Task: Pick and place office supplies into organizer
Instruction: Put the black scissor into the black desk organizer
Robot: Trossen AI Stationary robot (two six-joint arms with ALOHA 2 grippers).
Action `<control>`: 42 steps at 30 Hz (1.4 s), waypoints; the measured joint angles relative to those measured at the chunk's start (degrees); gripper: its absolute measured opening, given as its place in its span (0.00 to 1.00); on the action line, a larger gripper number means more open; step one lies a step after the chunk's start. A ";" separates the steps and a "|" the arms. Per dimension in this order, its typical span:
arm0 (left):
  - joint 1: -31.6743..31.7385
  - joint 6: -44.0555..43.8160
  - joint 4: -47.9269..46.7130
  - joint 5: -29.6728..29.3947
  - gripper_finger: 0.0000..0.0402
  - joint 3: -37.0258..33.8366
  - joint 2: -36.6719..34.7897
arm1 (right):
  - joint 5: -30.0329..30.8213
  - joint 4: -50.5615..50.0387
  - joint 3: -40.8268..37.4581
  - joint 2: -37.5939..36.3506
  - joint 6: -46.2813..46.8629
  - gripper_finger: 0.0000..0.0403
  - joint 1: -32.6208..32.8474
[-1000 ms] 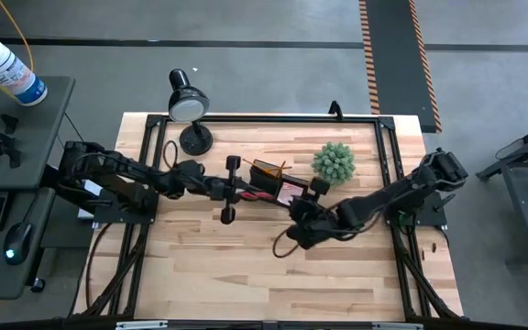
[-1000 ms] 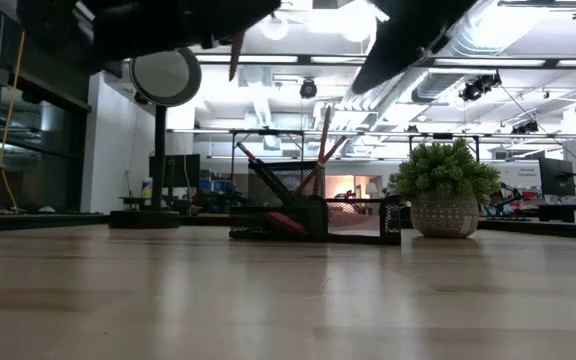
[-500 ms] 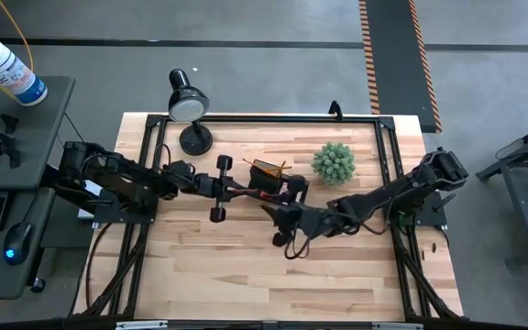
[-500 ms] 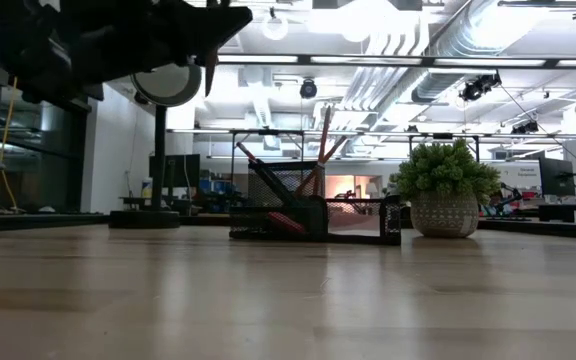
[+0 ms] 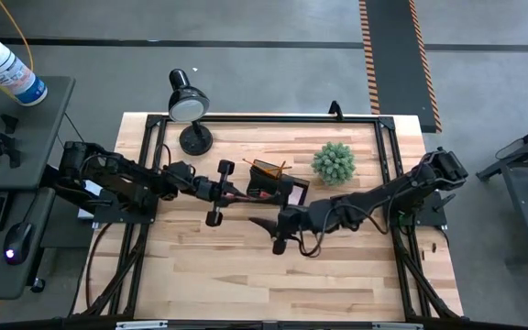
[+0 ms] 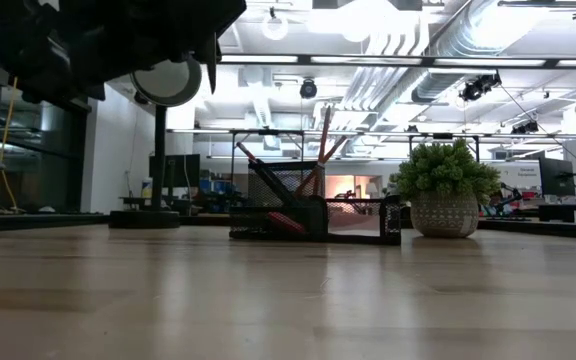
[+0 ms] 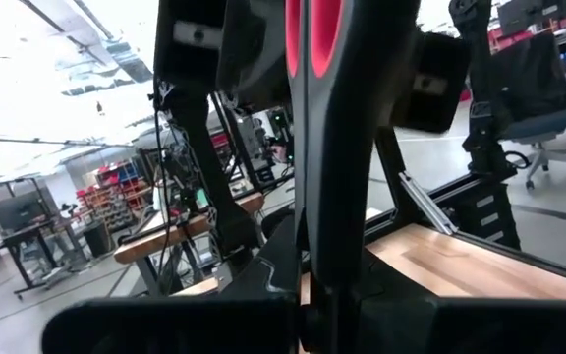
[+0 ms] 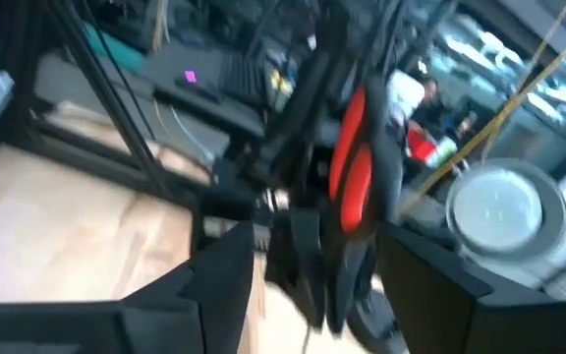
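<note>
The organizer (image 5: 271, 180) is seen from above near the middle of the wooden table (image 5: 246, 275), between the desk lamp (image 5: 188, 105) and the green plant ball (image 5: 334, 161), with pencils and a pink pad already inside it; the left gripper (image 5: 236, 192) is held just beside it, pressed shut on the red-handled scissors (image 5: 250, 195), while the right gripper (image 5: 266, 223) is spread open close in front, holding nothing; from table height, red and orange items are seen standing in the organizer (image 6: 313, 205), and no loose supplies are visible on the bare boards, so the task is judged nearly finished, the scissors being left; a lit workshop is shown behind; in the left wrist view the red handle (image 7: 312, 39) is seen clamped; in the right wrist view the scissors (image 8: 357, 162) are faced between parted fingers.
</note>
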 joint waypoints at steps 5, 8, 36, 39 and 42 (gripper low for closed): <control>0.02 0.01 -0.19 0.20 0.00 0.00 0.04 | -1.48 2.95 0.02 0.00 -1.33 0.45 -0.81; 0.07 -0.02 -0.25 0.06 0.00 0.00 0.07 | -1.58 2.93 0.02 0.00 -1.21 0.42 -1.86; 0.02 1.59 -1.48 1.12 0.00 0.04 0.07 | -15.93 4.88 0.02 0.00 7.10 0.24 -9.55; 0.02 1.69 -2.43 1.10 0.02 0.07 0.07 | -16.98 4.58 0.01 0.00 6.71 0.10 -9.57; 0.00 1.79 -3.31 1.38 0.06 0.07 0.07 | -18.07 3.98 0.00 0.00 5.94 0.07 -9.57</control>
